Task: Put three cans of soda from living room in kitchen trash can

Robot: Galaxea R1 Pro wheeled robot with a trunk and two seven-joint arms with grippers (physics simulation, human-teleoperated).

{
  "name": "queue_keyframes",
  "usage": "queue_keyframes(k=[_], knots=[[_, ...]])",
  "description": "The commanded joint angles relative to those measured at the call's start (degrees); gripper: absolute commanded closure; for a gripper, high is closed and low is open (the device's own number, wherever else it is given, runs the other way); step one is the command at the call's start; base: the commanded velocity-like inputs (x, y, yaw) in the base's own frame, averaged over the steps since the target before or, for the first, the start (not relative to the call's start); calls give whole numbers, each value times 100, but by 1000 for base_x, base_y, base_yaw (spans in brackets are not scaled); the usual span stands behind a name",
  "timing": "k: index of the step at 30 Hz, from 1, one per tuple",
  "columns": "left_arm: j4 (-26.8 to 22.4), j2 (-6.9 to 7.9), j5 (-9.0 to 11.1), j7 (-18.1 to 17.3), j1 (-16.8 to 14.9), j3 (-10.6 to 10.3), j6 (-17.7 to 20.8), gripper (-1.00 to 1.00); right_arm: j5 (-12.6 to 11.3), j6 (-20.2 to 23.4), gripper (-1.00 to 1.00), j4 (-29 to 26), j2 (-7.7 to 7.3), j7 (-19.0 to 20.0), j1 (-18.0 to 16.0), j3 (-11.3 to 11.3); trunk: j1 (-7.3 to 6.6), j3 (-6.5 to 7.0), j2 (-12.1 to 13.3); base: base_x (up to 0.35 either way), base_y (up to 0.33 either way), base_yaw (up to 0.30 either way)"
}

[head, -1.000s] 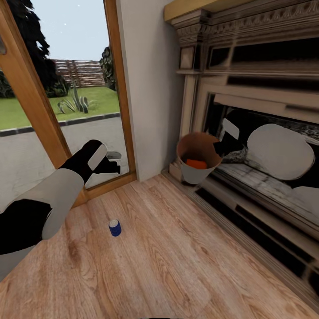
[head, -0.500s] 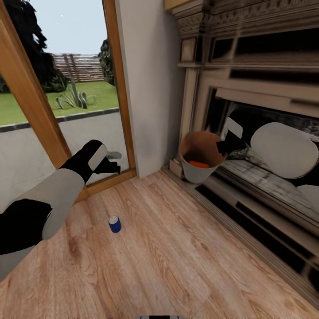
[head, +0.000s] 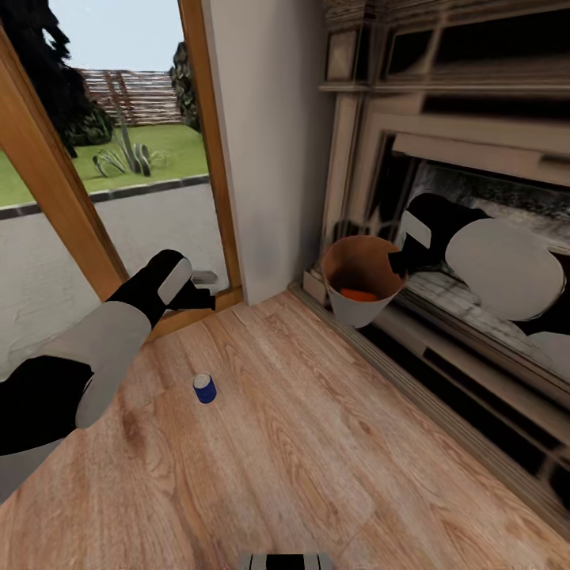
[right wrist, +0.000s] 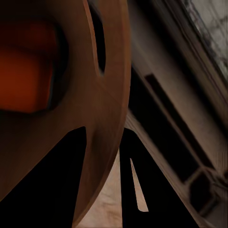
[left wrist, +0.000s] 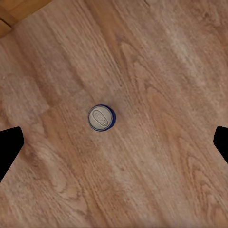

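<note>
The left tool (head: 207, 294) hangs with jaws spread wide above the upright blue can (head: 205, 388) on the wood floor; a skewed descent could knock it rolling. Rightward, the right tool (head: 393, 262) pinches the trash can (head: 359, 312) by its rim, tilted, an orange item (head: 358, 294) inside; more tilt could spill it.

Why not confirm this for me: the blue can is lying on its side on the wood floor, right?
Not quite. The blue can is on the wood floor, but it stands upright, not on its side. The left wrist view looks straight down on its silvery top.
</note>
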Motion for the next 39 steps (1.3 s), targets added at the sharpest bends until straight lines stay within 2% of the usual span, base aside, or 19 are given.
queue_keyframes(k=[1,16,23,26,28,30,35,39], knots=[[-3,-1,0,0,0,1,0,-100,-29,0,100,-6,1,11,-5,-54,0,-21,-3,0,0,0],[-31,6,4,10,0,17,0,-100,-29,0,100,-14,51,11,-16,-12,39,-354,-23,0,0,0],[-41,0,0,12,0,8,0,-100,-29,0,100,-15,272,11,-78,19,57,-509,-32,0,0,0],[-42,-1,2,16,0,5,0,-100,-29,0,100,-14,332,11,-98,49,57,-509,-32,0,0,0],[-46,3,5,18,0,3,0,-100,-29,0,100,-8,513,11,-241,210,57,-509,-32,0,0,0],[-48,3,5,18,0,3,0,-100,-29,0,100,-8,599,11,-279,280,57,-509,-32,0,0,0],[-47,5,6,19,0,3,0,-100,-29,0,100,-7,715,11,-378,411,57,-509,-32,0,0,0],[-43,0,6,23,0,3,0,-100,-29,0,100,0,741,11,-518,550,57,-509,-32,0,0,0]])
